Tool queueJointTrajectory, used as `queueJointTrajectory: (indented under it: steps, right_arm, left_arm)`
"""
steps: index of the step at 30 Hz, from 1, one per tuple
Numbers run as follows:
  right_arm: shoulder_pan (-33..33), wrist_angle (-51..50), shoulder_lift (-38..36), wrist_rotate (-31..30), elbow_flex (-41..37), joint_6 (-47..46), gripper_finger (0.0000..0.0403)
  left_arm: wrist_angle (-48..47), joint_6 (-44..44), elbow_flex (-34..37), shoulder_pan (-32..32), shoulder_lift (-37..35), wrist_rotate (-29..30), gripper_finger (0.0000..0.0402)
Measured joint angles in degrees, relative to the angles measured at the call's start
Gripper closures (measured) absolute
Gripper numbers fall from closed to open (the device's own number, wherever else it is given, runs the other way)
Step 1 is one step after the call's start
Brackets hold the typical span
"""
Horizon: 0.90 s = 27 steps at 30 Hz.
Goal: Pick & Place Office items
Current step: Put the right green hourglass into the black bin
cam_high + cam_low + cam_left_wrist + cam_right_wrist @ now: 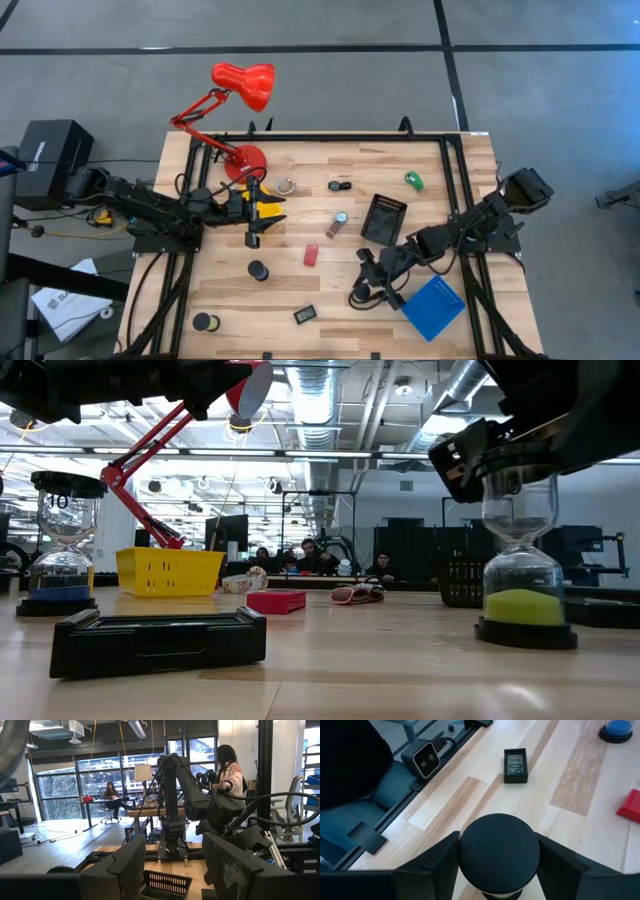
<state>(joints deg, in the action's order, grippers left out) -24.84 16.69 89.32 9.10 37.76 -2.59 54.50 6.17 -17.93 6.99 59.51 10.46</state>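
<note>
Early stage, by the look of it: no item seen sitting in a tray yet. Office items scattered across bench: red block, green piece, small digital clock, black disc, yellow-centred disc, silvery watch-like bit, plus small bits nr the lamp base. Blue tray at near-R corner shows nothing lying in it. Yellow tray partly hidden under L arm, contents can't tell. Black mesh basket mid-bench, inside not clear.

R gripper low over hourglass, just beside blue tray. Fingers wide, one each side of its black round cap, right up against it; firm grip can't tell. Hourglass upright w/ yellow-green sand, base on bench, so not lifted.

L gripper up over yellow tray, fingers apart w/ nothing between, waiting.

Judgement: first pick or close to it; nearly everything left to sort. Next likely: clamp cap, lift, move to a tray.
</note>
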Motion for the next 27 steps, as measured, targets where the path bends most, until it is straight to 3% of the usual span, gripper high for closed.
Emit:
queueJointTrajectory:
  steps: [15,19,27]
  right_arm:
    - [6.5,-2.9,-2.0,3.0,0.0,1.7,0.0195]
    - [7.7,-8.6,-7.7,3.5,0.0,2.7,0.0180]
    - [11.7,-24.3,-25.5,-1.0,0.0,3.8,0.0201]
  left_arm:
    - [0.0,0.0,0.0,0.0,0.0,0.0,0.0211]
    - [0.0,0.0,0.0,0.0,0.0,0.0,0.0211]
    - [0.0,0.0,0.0,0.0,0.0,0.0,0.0211]
